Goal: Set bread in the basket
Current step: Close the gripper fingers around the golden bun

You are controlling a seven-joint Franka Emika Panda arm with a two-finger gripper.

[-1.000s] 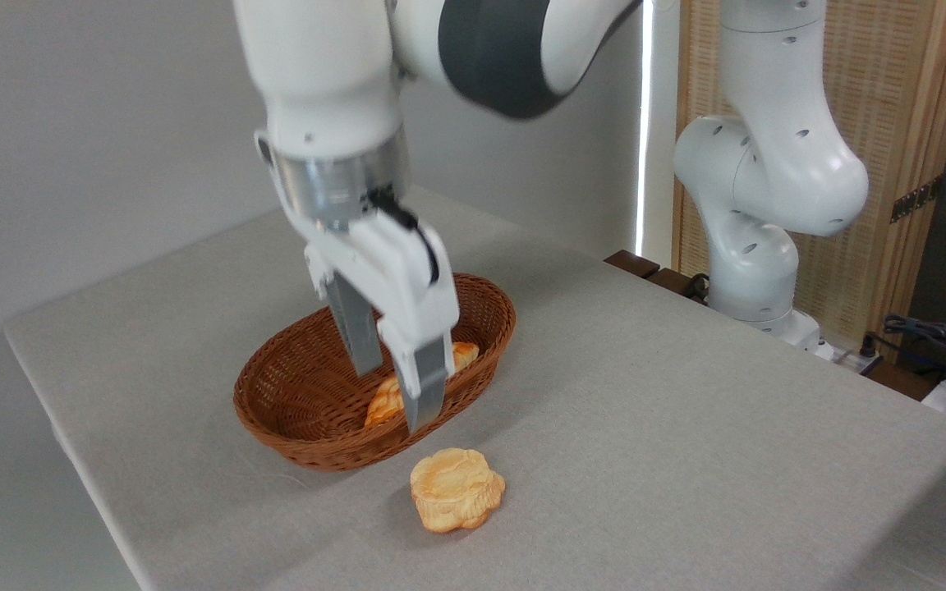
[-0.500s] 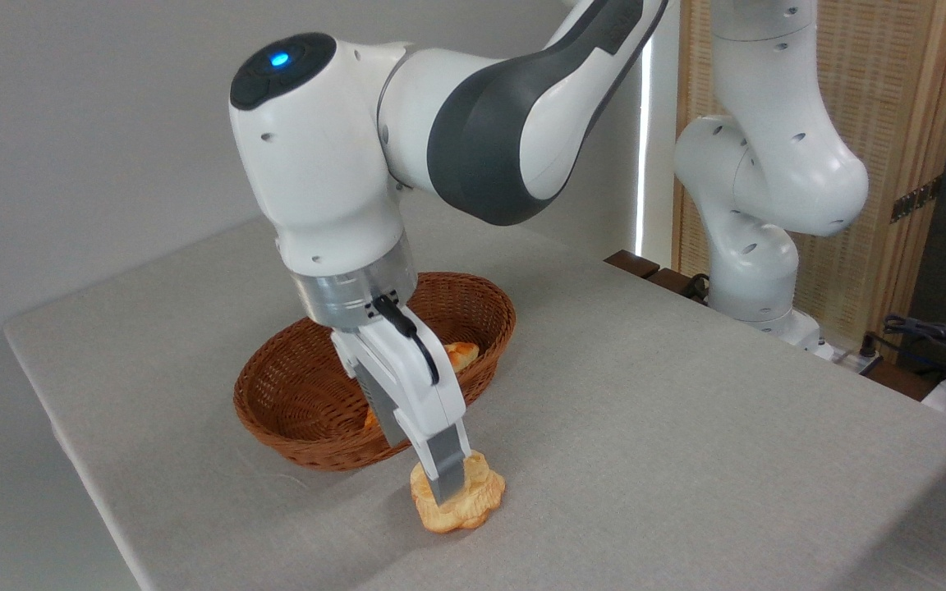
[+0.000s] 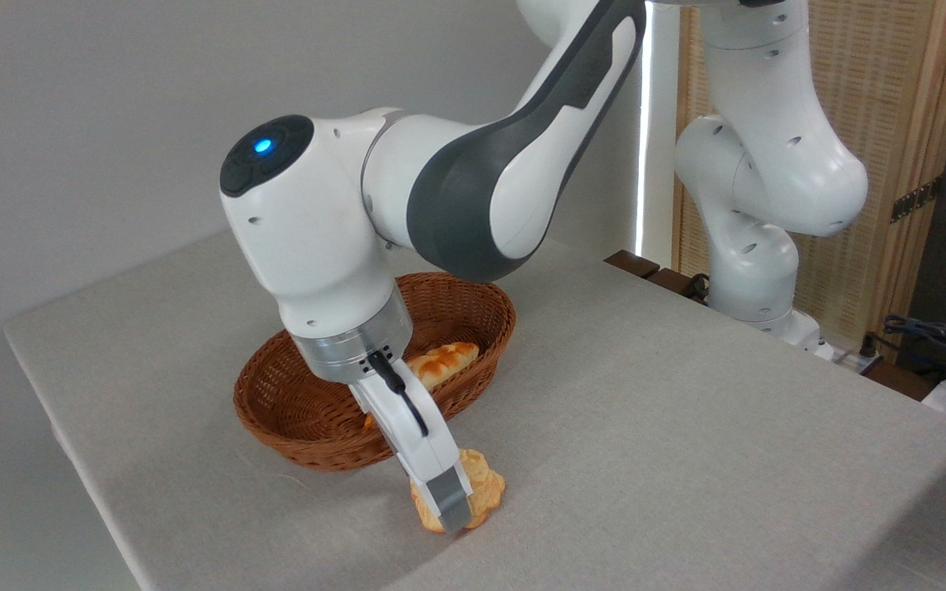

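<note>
1. The jaws are down at table level astride the bread (image 3: 479, 491). Only the near finger (image 3: 450, 501) shows clearly, its grey pad lying against the bun's front-left side; the far finger is hidden behind the gripper's own body. Whether the jaws are pressing on the bun or only bracketing it cannot be told from this view.
2. The gripper (image 3: 450, 509) slants down and to the right from the wrist, its white body passing in front of the basket's near rim, with a black cable looping down its side.
3. The bread, a small golden-orange bun with lobed edges, sits on the table (image 3: 686, 427) just in front of the basket (image 3: 276, 394), near its front-right rim and outside it.
4. The basket is an oval brown wicker one with sloping sides. Inside it lies a longer loaf (image 3: 440, 361), scored on top, resting along the right-hand inner wall; part of it is covered by the wrist.
5. The arm (image 3: 473, 197) reaches in from the upper right, its wrist housing, lit by a blue light, hanging over the basket.
6. The table is covered in a plain grey cloth; the arm's base stands at its far right edge before a wooden screen (image 3: 892, 123).
</note>
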